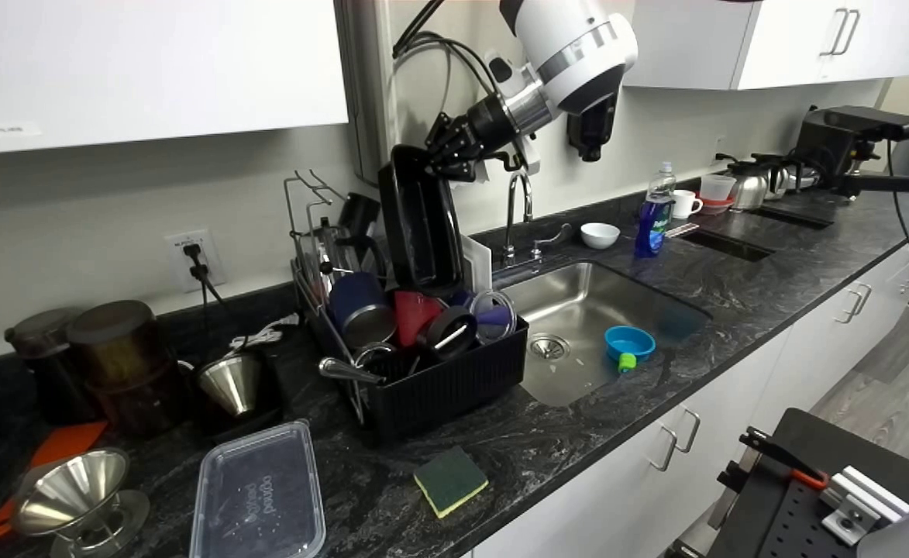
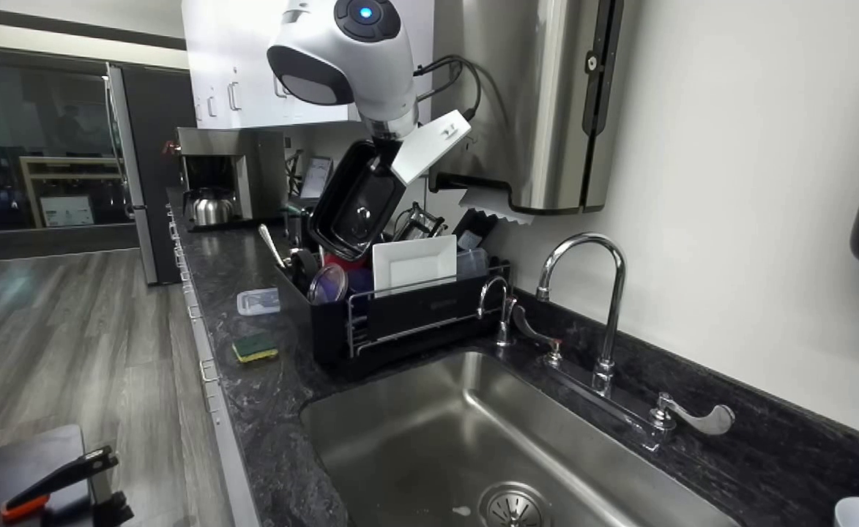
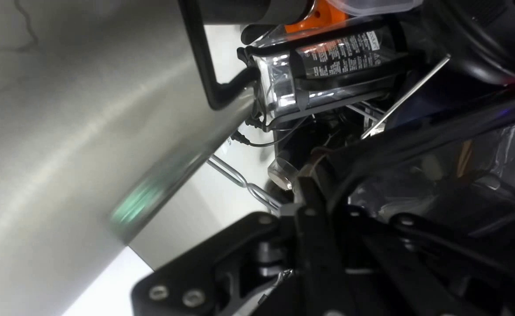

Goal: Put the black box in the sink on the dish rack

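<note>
Jaws are pinching tight on the rim of one black box (image 1: 423,225), glossy plastic, rectangular, rounded corners, hanging steeply tilted over one dish rack (image 1: 454,391) (black ribbed tub, metal wire frame), lower end right by one red cup (image 1: 410,314), contact unclear. One round blue bowl (image 1: 632,341) is sitting in one smooth stainless sink (image 1: 578,298), two curved chrome faucets (image 2: 609,333) standing at its edge. One green-and-yellow sponge (image 1: 452,474) and one flat clear plastic container (image 1: 260,480) are lying near the rack on the dark veined surface (image 1: 377,496).
</note>
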{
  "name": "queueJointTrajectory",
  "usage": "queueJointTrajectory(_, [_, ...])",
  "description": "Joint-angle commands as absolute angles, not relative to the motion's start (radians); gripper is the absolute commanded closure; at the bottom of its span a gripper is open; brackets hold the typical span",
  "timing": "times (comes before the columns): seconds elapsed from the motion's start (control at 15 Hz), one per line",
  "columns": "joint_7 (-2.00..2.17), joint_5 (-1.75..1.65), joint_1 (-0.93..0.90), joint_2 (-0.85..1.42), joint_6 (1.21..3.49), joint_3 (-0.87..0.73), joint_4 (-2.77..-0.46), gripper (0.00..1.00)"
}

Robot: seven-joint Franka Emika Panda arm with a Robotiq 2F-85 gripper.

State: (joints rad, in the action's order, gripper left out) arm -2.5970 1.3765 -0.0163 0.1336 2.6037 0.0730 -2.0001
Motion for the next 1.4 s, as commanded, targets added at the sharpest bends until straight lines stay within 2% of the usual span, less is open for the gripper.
queueJointTrajectory(0.0, [-2.601,1.356,0.003,0.163,2.628,0.087,-1.968,0.99])
queueJointTrajectory(1.2, [-2.600,1.327,0.048,0.217,2.624,0.101,-1.940,0.99])
queueJointTrajectory(1.27, [-2.600,1.326,0.048,0.217,2.624,0.100,-1.941,0.97])
queueJointTrajectory(1.33, [-2.600,1.326,0.047,0.217,2.623,0.101,-1.942,0.71])
